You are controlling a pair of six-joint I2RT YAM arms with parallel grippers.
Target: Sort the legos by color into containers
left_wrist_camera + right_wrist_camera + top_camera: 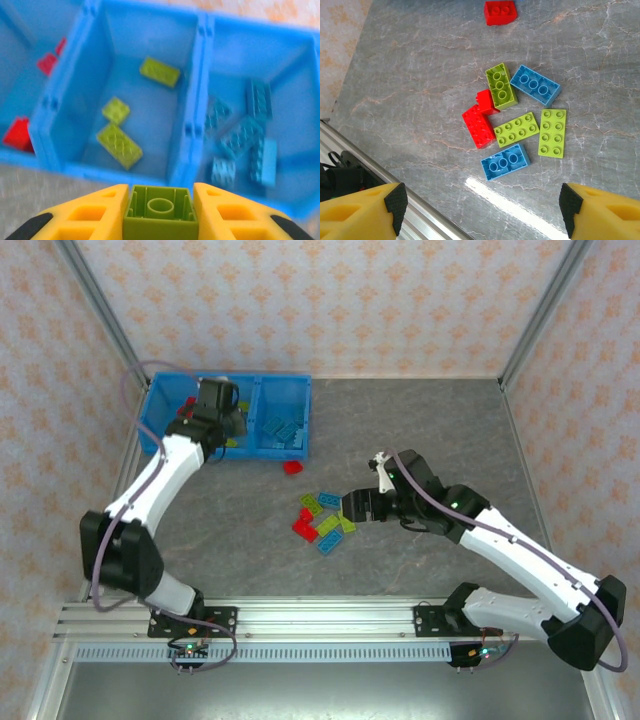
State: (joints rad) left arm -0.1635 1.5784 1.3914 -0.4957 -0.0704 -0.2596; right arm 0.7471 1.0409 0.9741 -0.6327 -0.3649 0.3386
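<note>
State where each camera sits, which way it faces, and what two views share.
Top: above and behind the bases, looking down on the table; left arm and right arm show.
Left wrist: over the tray, looking in; left pincer shut on a green brick.
Right wrist: above the loose bricks, looking down; right pincer open.
Shared: tray in top and left wrist; loose bricks in top and right wrist.

Lime lego point(160, 214), bright blue tray point(193, 100)

Grey marbled tabletop point(440, 430); pale floral-patterned walls point(330, 300); aluminium corner posts point(101, 305)
</note>
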